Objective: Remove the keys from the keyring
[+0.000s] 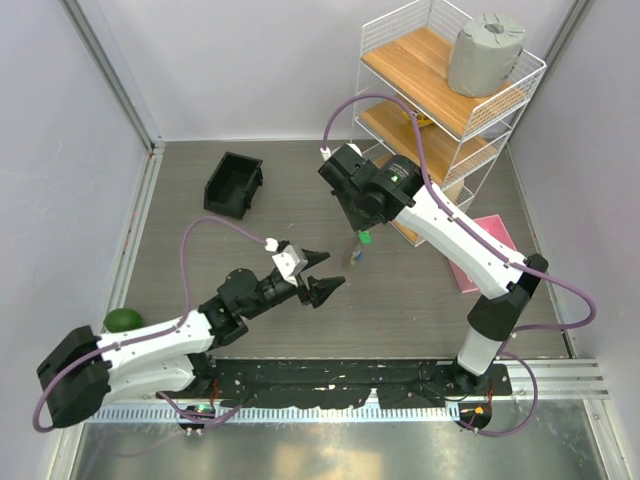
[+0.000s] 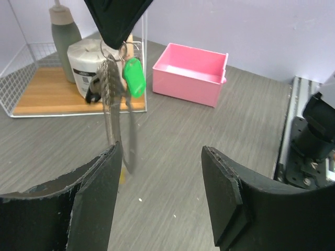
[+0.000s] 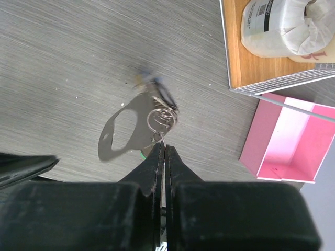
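My right gripper [image 1: 360,230] is shut on the keyring [image 3: 161,116] and holds it dangling above the table [image 1: 300,200]. The keys hang below it in a bunch. The green key head [image 2: 134,77] shows beside the metal blades [image 2: 111,99], and it also shows in the top view [image 1: 367,238]. A blurred blue bit [image 3: 148,78] and a yellow bit [image 2: 122,177] show at the bunch's lower end. My left gripper [image 1: 333,268] is open and empty, just left of the bunch and slightly below it. In the left wrist view the keys hang ahead of its left finger's tip.
A pink bin [image 1: 480,255] lies right of the keys, beside a wire shelf [image 1: 450,90] that holds a grey roll. A black bin [image 1: 233,183] stands at the back left. A green fruit [image 1: 123,320] lies at the left edge.
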{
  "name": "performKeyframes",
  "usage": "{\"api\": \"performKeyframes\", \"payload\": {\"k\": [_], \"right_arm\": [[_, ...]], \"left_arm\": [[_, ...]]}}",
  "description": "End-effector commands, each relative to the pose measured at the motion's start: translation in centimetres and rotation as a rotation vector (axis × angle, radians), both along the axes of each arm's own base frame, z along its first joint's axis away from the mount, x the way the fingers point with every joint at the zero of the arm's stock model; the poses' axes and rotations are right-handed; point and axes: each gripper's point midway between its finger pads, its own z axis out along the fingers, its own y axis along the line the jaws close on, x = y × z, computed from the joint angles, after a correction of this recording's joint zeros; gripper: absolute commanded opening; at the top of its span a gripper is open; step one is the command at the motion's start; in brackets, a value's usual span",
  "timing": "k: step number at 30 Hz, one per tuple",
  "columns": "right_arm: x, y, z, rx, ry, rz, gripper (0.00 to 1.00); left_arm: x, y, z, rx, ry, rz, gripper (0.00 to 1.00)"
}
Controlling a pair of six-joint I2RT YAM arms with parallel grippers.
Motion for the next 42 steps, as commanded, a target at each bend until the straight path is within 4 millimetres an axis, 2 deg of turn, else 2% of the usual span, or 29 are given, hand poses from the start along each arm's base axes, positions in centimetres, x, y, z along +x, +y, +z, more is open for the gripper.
{"api": "performKeyframes", "payload": {"k": [1, 7, 9, 15, 21, 24, 31, 42], "right_arm": [[-1.7, -1.2, 1.0, 0.004, 0.041, -0.031, 0.05], [-1.9, -1.0, 0.9, 0.015, 0.053, -0.021, 0.05], [-1.7, -1.1, 1.0, 0.017, 0.047, -0.024, 0.05], [-0.9, -1.8, 1.2, 0.029, 0.036, -0.054, 0.05], [0.0, -2.7, 1.9, 0.052, -0.004, -0.118, 0.05], [0.4, -2.9, 2.3, 0.079, -0.027, -0.16, 0.05], [0.6, -2.6, 2.8, 0.135, -0.04, -0.19, 0.05], [0.2, -2.6, 4.0, 0.191, -0.067, -0.167, 0.05]], "left_arm": [[2.2, -0.3, 4.8, -0.184, -0.144, 0.104, 0.68], [3.0, -2.2, 5.2, -0.13, -0.14, 0.083, 0.65], [2.8, -2.6, 5.3, -0.125, -0.124, 0.058, 0.59], [1.7, -1.5, 6.3, -0.168, -0.075, 0.054, 0.59], [0.3, -3.2, 6.4, -0.163, -0.068, 0.019, 0.61], [1.1, -3.9, 6.5, -0.217, -0.093, 0.073, 0.64], [4.1, -5.5, 4.1, -0.214, -0.205, 0.222, 0.65], [6.4, -6.9, 3.0, -0.177, -0.341, 0.296, 0.69]]}}
